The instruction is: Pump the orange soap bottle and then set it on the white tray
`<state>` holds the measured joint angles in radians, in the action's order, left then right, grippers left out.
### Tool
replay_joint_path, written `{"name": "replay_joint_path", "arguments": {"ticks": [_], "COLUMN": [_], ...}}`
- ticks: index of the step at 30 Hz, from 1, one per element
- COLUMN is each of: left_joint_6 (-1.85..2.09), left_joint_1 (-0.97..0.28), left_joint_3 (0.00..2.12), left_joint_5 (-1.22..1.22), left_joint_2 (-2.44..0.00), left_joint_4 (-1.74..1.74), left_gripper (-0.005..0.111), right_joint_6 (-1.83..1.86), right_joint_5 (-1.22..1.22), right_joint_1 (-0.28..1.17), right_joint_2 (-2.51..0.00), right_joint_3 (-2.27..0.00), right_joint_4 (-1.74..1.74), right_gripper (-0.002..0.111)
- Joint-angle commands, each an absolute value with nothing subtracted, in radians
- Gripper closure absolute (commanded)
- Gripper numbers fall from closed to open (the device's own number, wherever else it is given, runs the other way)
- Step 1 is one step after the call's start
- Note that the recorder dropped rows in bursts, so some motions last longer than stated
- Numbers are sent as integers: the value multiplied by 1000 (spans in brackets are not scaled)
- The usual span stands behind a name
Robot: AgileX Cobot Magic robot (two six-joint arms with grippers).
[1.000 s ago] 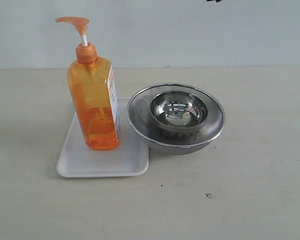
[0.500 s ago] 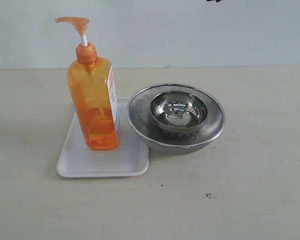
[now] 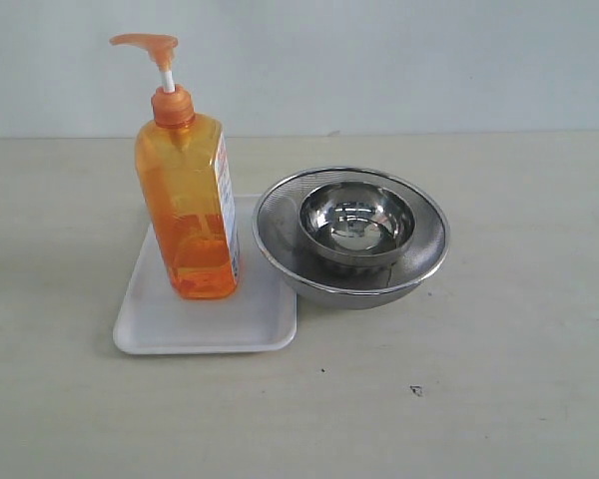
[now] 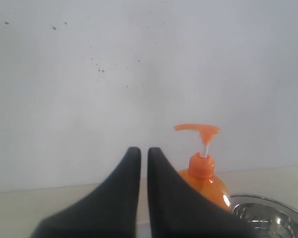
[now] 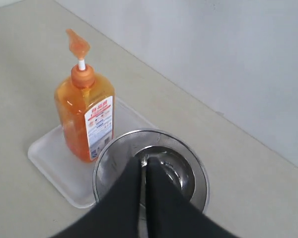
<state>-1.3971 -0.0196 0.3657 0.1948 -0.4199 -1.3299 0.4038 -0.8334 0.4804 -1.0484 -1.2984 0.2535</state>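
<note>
Foreground is just the pale beige counter [image 3: 479,399], nothing on it worth a mention. Next back sits the flat white rectangular tray [image 3: 210,329] with rounded corners. The tall translucent orange soap bottle [image 3: 188,215] stands upright on it, toward the tray's far half, pump head raised and white stem showing. Just beside the tray, on its right as the exterior view has it, is a round steel mesh bowl [image 3: 431,254] with a smaller polished steel bowl [image 3: 357,222] nested inside. The mesh bowl's rim looks to overlap the tray's edge, and I can't tell if they touch. Plain wall behind it all.

Going by how things lie, the placing part looks done already. Whether the pump got pressed, no way to tell. I'd say all that's left is for the arms to back off without bumping the bottle. It's tall and narrow, so a nudge up top could tip it.

Neither arm shows in the exterior view. The left gripper [image 4: 144,151] hangs level at about pump-head height, with the bottle on the tray out beyond its tips. Its black jaws are pressed nearly together, pinching nothing. The right gripper [image 5: 144,161] is up above the bowls beside the tray, tilted down, jaws pressed together, empty too.
</note>
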Motion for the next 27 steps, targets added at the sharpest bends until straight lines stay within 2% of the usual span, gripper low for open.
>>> {"name": "replay_joint_path", "arguments": {"ticks": [1,7,14,18,22,27], "left_joint_6": [-1406,-1406,-1406,-1406,-1406,-1406], "left_joint_1": [-21,-21,-21,-21,-21,-21], "left_joint_3": [362,362,362,362,362,362], "left_joint_5": [190,190,190,190,190,190], "left_joint_2": [-415,-415,-415,-415,-415,-415], "left_joint_4": [-1330,-1330,-1330,-1330,-1330,-1330], "left_gripper": [102,102,102,102,102,102], "right_joint_6": [395,378,257,236,195,134], "right_joint_5": [-827,-735,-418,-215,20,34], "right_joint_1": [477,477,477,475,403,266], "right_joint_2": [-849,-531,-259,-205,-199,-186], "right_joint_3": [-1148,-876,-458,-232,-80,-43], "right_joint_4": [232,239,257,259,291,300], "right_gripper": [108,108,108,108,108,108]}}
